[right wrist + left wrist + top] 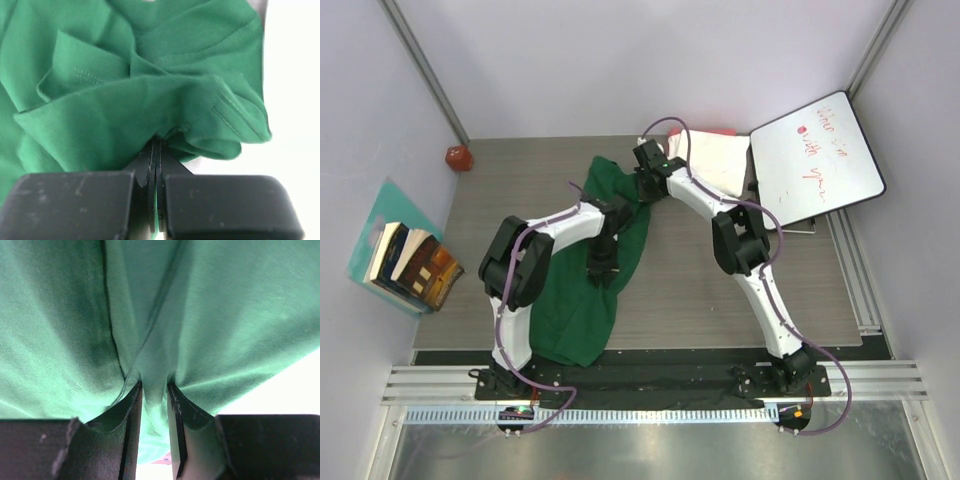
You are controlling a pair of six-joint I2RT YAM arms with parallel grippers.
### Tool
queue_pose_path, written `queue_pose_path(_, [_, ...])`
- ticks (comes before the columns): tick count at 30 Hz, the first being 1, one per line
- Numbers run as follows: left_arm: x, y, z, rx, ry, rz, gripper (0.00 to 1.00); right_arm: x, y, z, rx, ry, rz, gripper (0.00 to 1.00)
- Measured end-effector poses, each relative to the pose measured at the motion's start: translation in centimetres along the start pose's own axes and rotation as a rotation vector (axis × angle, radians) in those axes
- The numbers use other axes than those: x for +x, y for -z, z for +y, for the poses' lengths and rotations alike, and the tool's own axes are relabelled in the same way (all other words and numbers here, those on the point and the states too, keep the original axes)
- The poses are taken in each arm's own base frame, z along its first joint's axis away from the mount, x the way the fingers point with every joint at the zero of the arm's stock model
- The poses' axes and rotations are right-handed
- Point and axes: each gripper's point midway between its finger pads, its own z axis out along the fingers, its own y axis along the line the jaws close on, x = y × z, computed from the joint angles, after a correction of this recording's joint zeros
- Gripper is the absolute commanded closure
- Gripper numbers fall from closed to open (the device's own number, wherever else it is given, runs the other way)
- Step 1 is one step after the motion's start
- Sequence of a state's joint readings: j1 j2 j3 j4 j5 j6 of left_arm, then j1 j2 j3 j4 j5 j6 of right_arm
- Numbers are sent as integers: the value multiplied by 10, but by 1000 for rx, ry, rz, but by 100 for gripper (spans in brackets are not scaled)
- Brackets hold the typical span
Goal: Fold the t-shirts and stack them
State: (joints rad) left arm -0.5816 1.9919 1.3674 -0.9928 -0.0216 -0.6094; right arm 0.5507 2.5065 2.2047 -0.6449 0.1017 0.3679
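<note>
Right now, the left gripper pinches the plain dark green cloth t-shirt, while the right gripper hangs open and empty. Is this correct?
Not quite: the right gripper is also shut on a fold of the dark green cloth t-shirt, as the right wrist view shows. The left gripper does pinch it.

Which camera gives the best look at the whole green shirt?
The top external view: the green shirt spreads nearly whole over the table. Wrist views show only bunched cloth pinched by the left end effector and the right end effector.
</note>
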Motion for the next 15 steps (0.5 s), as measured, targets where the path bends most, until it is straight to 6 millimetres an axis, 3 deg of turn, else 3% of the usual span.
queue_pose_path(3, [4, 0, 0, -2, -11, 0, 66, -19, -14, 9, -23, -2, -43, 94])
queue_pose_path(7, [4, 0, 3, -17, -23, 9, 45, -32, -23, 16, -52, -9, -72, 82])
queue_pose_path(8, [4, 0, 3, -21, -24, 16, 44, -34, -24, 16, -59, -11, -75, 75])
queue_pose_path(15, [0, 1, -6, -27, -27, 84, 42, -49, -27, 4, -99, -39, -98, 55])
